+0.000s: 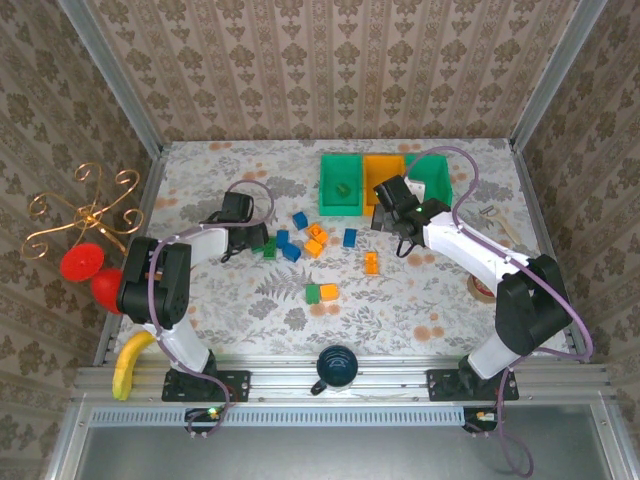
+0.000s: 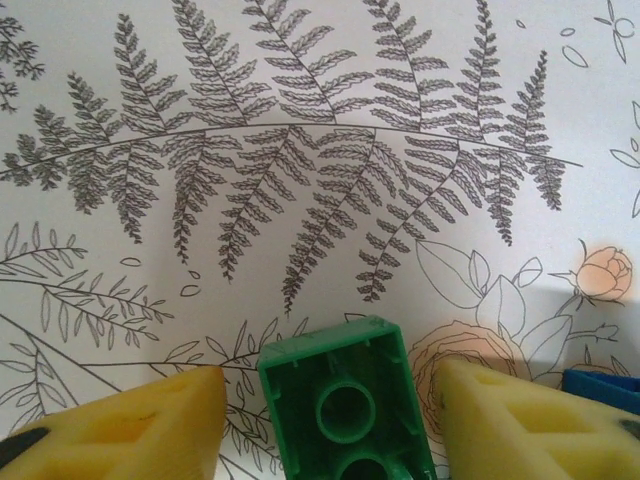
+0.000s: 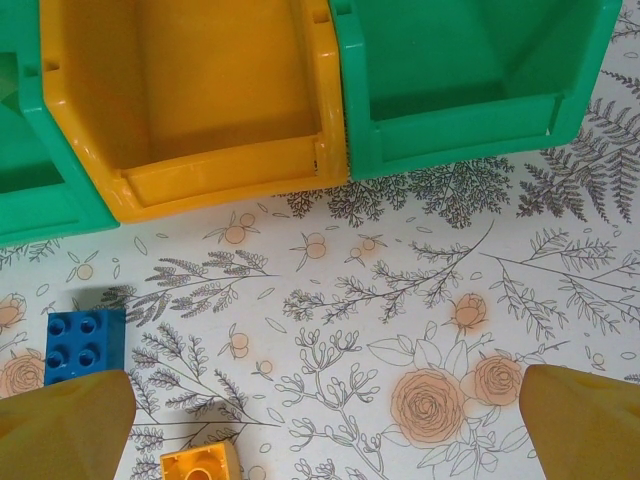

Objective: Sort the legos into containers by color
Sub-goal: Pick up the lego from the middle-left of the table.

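Well, nearest you, a dark cup (image 1: 338,368) sits far short of the orange bin (image 3: 180,90). Loose bricks (image 1: 313,293) in green, blue and orange lie scattered on the bench (image 1: 250,320), short of that bin and mostly to its left. Your left gripper (image 2: 330,390) straddles a green brick (image 2: 345,400) there; you can't tell whether it's pinching. Your right gripper (image 3: 325,400) hangs just before the orange bin, spread wide, holding nothing. Green bins (image 1: 327,185) flank it, one holding a green piece (image 1: 343,187).
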Tool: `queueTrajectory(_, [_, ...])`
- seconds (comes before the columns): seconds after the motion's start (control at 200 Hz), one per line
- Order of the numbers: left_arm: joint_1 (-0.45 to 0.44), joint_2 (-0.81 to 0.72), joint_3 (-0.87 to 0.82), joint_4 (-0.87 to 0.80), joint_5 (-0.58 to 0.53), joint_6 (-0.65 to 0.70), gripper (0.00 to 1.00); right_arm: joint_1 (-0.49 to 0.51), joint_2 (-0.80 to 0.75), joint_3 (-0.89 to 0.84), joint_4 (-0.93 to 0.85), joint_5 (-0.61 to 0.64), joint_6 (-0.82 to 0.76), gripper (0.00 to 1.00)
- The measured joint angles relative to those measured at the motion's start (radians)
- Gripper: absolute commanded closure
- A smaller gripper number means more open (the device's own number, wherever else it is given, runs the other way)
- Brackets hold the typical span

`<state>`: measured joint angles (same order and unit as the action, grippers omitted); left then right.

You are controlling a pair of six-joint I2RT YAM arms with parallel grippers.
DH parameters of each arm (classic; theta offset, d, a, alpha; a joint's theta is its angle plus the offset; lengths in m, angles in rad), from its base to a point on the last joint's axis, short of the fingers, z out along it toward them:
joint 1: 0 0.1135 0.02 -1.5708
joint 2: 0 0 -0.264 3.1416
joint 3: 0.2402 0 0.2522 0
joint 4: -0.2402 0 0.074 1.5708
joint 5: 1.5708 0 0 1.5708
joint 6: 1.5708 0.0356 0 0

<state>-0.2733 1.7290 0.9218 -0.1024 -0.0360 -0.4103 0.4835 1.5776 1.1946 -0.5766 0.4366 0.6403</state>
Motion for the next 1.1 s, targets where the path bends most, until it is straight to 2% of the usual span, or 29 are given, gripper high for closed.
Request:
queueTrajectory(0.125, [0.0,0.0,-0.021,-0.005,-0.001,-0.005,0.58,0.004,0.0,0.0,0.0,-0.002,0.0,0.0])
queueTrajectory(0.3, [0.0,-0.002,-0.026,-0.002,-0.006,-0.005,0.59,0.005,0.0,0.007,-0.001,-0.003,0.0,0.0])
queueTrajectory(0.56, [0.0,-0.01,-0.027,-0.003,-0.005,-0.004,0.75,0.005,0.006,0.034,0.0,-0.011,0.0,0.0])
queueTrajectory(0.81, [-0.007,-0.056,-0.028,-0.023,-0.006,-0.004,0.86,0.005,0.006,0.033,0.001,-0.018,0.004,0.0])
queueTrajectory(1.1, [-0.115,-0.082,0.117,-0.033,-0.013,0.041,0.89,0.006,0.005,0.004,0.01,-0.018,0.019,0.0])
